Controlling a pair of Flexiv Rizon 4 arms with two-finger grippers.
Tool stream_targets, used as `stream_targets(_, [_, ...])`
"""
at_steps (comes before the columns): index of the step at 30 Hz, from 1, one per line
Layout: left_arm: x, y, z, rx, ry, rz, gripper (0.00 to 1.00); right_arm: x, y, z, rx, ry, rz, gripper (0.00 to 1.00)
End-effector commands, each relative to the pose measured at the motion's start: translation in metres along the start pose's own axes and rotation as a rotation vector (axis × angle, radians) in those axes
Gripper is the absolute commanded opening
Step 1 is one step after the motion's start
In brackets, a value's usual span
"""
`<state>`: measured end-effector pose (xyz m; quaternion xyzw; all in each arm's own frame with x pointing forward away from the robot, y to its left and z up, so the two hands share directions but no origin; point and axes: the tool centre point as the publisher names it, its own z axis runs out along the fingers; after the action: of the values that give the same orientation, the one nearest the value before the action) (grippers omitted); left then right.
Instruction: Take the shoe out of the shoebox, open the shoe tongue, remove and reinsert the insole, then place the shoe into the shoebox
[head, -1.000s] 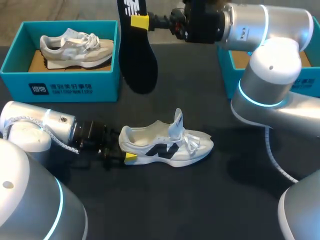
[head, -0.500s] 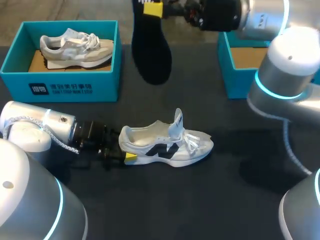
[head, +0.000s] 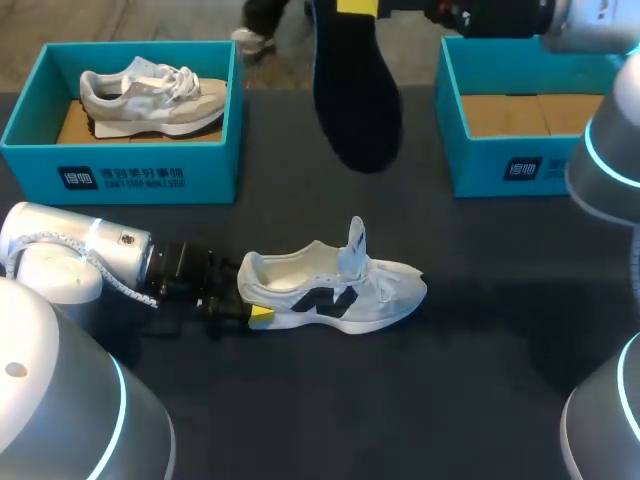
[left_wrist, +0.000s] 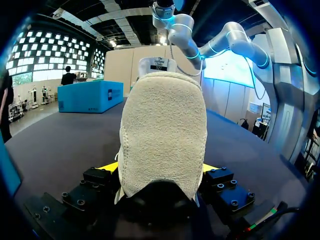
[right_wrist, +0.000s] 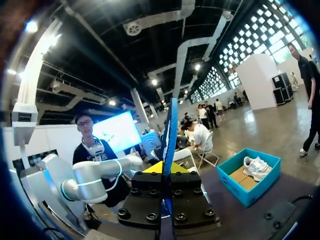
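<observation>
the white shoe (head: 335, 290) lies on its sole in the middle of the dark bench (head: 450, 390), toe to the right and heel to the left. its tongue (head: 356, 240) stands upright and its laces (head: 385, 285) are loose over the front. my left tool (head: 248, 300) comes in low from the left and is clenched on the heel of the white shoe. in the left wrist view the fuzzy heel (left_wrist: 162, 135) fills the space between the yellow tips of the left tool (left_wrist: 161, 172), one on each side and both against it.

my right tool (head: 357, 6) is up at the far edge of the head view, grasping the black insole (head: 355, 90) by one end. the insole hangs down in the air, well above the bench, over the gap between the two boxes. in the right wrist view the insole (right_wrist: 169, 135) shows edge-on, pinched between the fingers of the right tool (right_wrist: 166, 172).

the left shoebox (head: 130, 175), teal, sits at the far left with a grey shoe (head: 150, 95) lying in it. the right shoebox (head: 520, 170), also teal, sits at the far right, its brown cardboard floor showing.
</observation>
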<state>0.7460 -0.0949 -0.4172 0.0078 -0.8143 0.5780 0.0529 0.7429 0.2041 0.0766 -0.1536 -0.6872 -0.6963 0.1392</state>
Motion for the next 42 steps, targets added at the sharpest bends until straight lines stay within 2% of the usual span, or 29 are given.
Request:
stream_targets(1, [0.000,0.003,0.001,0.001,0.000,-0.001,0.00,0.020,-0.003,-0.010,0.026,-0.021,0.039,0.00])
stream_targets(7, [0.000,0.003,0.001,0.001,0.000,-0.001,0.00,0.040,-0.012,-0.015,0.015,-0.021,0.123,0.00])
stream_targets(19, [0.000,0.003,0.001,0.001,0.000,-0.001,0.00,0.071,-0.033,-0.026,-0.004,-0.048,0.195,0.00])
stream_targets(29, [0.000,0.003,0.001,0.001,0.000,-0.001,0.00,0.082,-0.050,-0.030,-0.017,-0.048,0.230,0.00])
stream_targets(42, [0.000,0.003,0.001,0.001,0.000,-0.001,0.00,0.091,-0.057,-0.025,-0.028,-0.030,0.247,0.00])
